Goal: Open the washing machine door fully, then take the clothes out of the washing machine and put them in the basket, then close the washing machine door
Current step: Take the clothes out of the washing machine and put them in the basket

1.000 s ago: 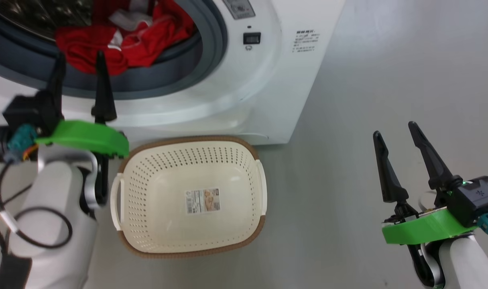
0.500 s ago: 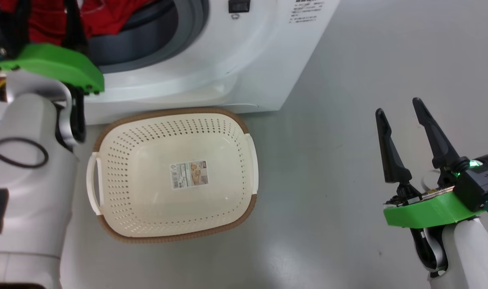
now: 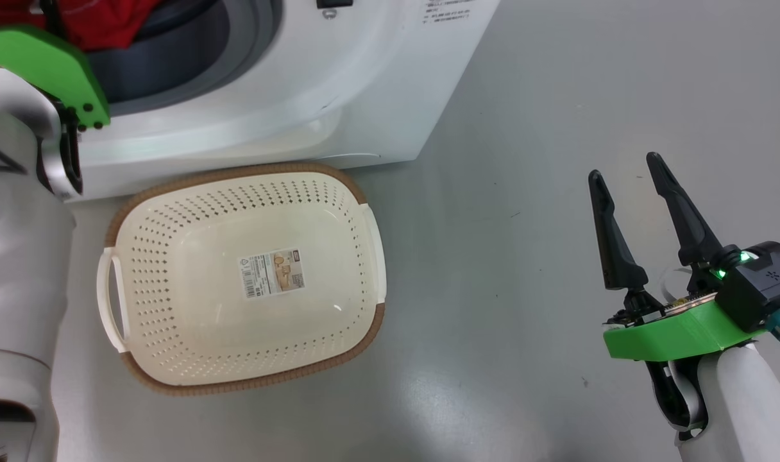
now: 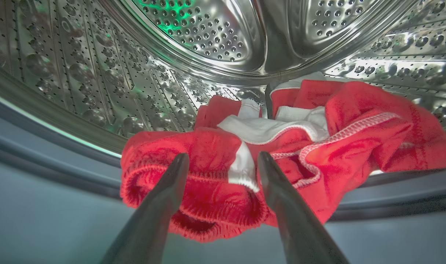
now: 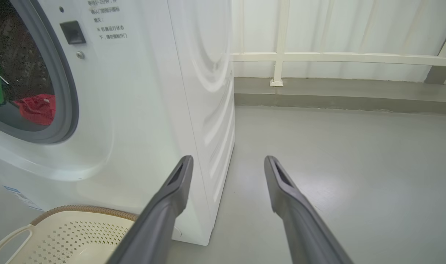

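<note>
Facing the clothes [image 4: 355, 121], the left end effector [image 4: 223, 156] is spread; the right end effector [image 3: 624, 165], spread too.

Grey floor [image 3: 557, 96]; white railing [image 5: 340, 57] behind

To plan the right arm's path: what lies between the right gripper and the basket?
Only bare grey floor lies between the basket and the right gripper, in the head view.
</note>
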Motion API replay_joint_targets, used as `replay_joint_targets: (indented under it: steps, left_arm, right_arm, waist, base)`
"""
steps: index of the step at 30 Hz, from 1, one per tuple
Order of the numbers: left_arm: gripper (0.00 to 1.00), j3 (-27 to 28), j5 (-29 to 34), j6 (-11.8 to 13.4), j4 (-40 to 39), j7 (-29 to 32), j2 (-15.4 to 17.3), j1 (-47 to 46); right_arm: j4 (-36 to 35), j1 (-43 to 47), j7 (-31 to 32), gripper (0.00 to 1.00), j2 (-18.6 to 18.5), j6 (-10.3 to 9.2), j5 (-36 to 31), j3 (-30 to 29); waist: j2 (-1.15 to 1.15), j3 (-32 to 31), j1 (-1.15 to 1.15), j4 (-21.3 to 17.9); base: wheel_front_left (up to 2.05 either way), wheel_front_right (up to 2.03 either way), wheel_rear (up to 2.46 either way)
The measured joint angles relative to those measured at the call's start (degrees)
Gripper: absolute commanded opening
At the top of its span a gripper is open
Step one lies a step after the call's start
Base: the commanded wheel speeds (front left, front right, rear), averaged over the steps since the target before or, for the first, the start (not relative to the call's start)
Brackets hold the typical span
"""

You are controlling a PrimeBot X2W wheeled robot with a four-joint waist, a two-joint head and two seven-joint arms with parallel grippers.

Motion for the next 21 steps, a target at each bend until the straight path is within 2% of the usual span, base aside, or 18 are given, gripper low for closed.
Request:
replay_joint_targets:
  steps: [10, 21]
  left_arm:
    - [1.0, -2.25, 1.43, 0.68, 5.79, 5.15, 1.49, -0.98]
    - [1.0, -3.26, 1.42, 0.67, 7.04, 5.38, 2.15, -1.2]
  right_arm:
    - [0.62, -0.01, 0.0, 1.0, 0.02, 0.0, 0.91, 0.6]
    - [0.93, -0.11, 0.0, 1.0, -0.11, 0.0, 1.49, 2.12]
  waist:
    - [0.0, -0.61, 0.0, -0.7]
    - [0.0, 0.15, 0.0, -2.06]
  base:
    - [0.0, 0.0, 0.0]
    - [0.0, 0.0, 0.0]
